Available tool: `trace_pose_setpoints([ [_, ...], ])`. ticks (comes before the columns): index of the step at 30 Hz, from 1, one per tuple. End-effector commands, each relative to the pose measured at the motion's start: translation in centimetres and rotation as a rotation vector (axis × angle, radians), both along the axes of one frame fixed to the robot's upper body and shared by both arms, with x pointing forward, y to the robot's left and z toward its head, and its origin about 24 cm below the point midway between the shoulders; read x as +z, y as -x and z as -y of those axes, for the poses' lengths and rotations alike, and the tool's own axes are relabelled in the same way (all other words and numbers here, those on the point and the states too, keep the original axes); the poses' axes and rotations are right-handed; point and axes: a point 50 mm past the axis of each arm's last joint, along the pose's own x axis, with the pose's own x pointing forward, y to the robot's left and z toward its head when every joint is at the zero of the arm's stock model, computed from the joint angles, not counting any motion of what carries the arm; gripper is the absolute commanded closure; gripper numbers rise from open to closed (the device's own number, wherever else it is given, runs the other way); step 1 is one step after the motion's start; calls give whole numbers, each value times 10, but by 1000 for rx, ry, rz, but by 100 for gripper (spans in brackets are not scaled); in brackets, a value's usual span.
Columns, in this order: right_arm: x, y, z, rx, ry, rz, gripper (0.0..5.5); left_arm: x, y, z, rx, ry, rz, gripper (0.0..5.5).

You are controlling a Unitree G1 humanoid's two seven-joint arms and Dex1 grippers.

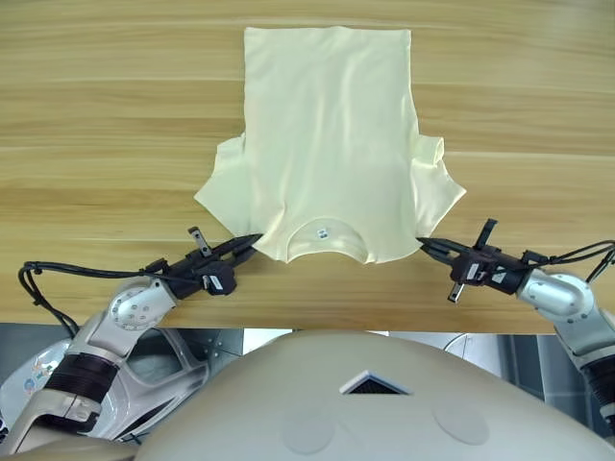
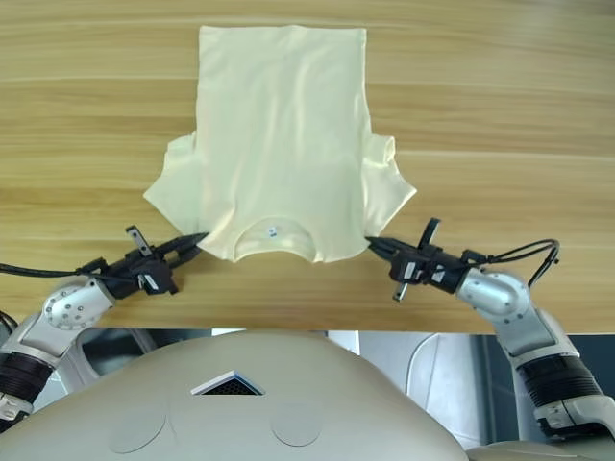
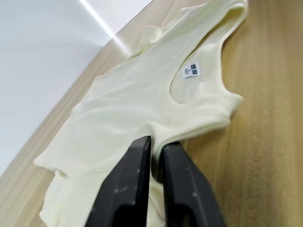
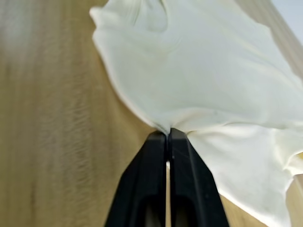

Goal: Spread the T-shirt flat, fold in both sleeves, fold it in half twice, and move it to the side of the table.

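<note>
Wooden table (image 1: 96, 115): spans the whole scene, with its near edge just in front of both arms. Pale yellow T-shirt (image 1: 327, 144): lies at the middle of the table, body mostly flat, hem (image 1: 327, 31) on the far side and collar (image 1: 325, 254) on the near side, close to the table's edge. Sleeves: left sleeve (image 1: 221, 184) spread outward and fairly smooth; right sleeve (image 1: 438, 184) spread outward too, but bunched where it meets the body. Left gripper (image 1: 252, 240): low over the table at the near left shoulder of the T-shirt, just beside the collar, fingers (image 3: 137, 161) drawn nearly together and pinching a fold of the cloth. Right gripper (image 1: 423, 244): low over the table at the near right shoulder, fingers (image 4: 156, 156) pressed together on the edge of the cloth, which puckers at the grip. Label (image 1: 322, 230): small, white, inside the collar, facing up.
</note>
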Motion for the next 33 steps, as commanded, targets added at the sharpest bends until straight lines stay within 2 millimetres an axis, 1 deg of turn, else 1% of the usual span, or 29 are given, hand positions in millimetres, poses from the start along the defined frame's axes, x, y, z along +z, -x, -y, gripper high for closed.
trace_pose_setpoints([
  [1,2,1,3,28,58,-9,515,-12,9,-8,86,-58,-64,445],
  [3,4,4,6,15,60,-8,479,-12,13,-10,123,-52,-70,410],
  [5,10,6,8,3,39,1,436,-7,19,-11,148,-21,-72,367],
  [6,15,9,8,0,21,8,412,-2,25,-9,152,20,-79,344],
  [8,26,18,7,-23,-45,24,381,18,37,3,147,226,-110,312],
  [9,31,22,6,-34,-76,27,354,26,42,7,141,297,-121,289],
  [11,40,30,10,-70,-110,42,322,39,47,7,152,386,-129,260],
  [13,50,31,18,-105,-116,70,290,49,49,5,166,435,-122,230],
  [14,53,30,20,-112,-117,81,284,52,49,4,168,451,-117,224],
  [15,59,26,23,-125,-127,108,281,57,46,3,170,471,-99,202],
  [16,65,18,27,-149,-133,146,281,62,42,1,180,495,-70,196],
  [18,71,-11,36,-247,-130,259,281,76,27,-5,227,589,19,163],
  [19,67,-26,38,-289,-110,289,281,77,18,-8,277,627,52,148],
  [20,57,-42,36,-317,-73,299,281,70,5,-11,349,580,69,131],
  [21,47,-52,34,-331,-39,296,281,59,-7,-14,426,498,71,119],
  [23,29,-64,29,-345,25,287,281,40,-25,-23,571,320,67,94],
  [25,16,-69,28,-365,68,284,281,33,-34,-29,659,235,78,65],
  [28,5,-74,30,-388,107,289,281,31,-38,-27,693,188,100,20],
  [30,-1,-74,29,-393,123,281,281,29,-40,-25,699,165,108,13],
  [32,-9,-69,32,-405,139,259,281,24,-43,-25,705,116,105,13],
  [33,-12,-66,35,-418,150,250,281,19,-43,-27,710,55,101,13],
])
